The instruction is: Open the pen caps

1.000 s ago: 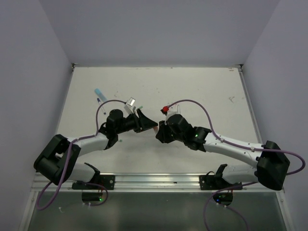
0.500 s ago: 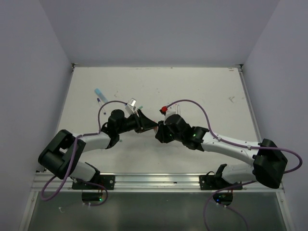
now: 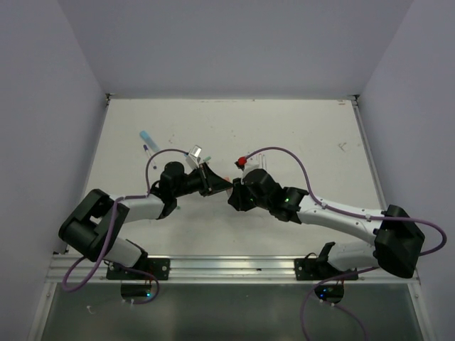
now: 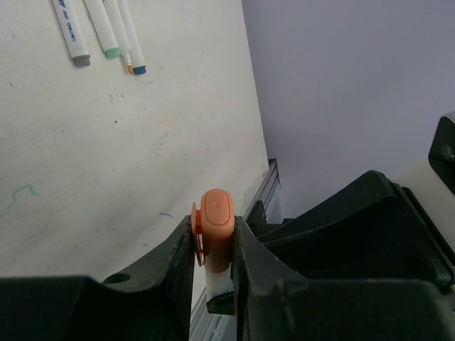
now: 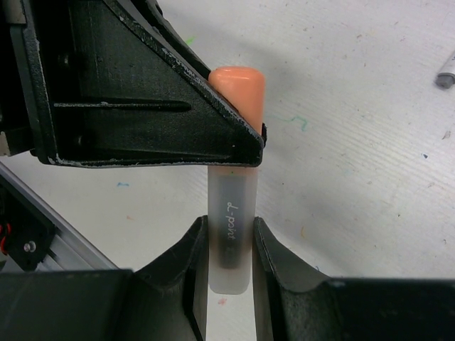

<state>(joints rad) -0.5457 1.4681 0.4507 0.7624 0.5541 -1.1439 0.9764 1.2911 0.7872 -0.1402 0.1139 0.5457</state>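
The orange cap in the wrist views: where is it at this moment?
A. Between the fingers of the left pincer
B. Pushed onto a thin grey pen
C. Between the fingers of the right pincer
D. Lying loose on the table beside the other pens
A: the left wrist view shows the orange cap pinched between the two fingers of the left pincer, while the right pincer grips the pale barrel of the same marker.

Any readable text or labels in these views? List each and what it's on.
"d-point" (handwritten-style, roughly read): on the pale barrel below the orange cap.
"deli": on the grey-tipped marker; the smaller print above it is too small to read.
Markers beside it: no text shows.
Top view: nothing readable.
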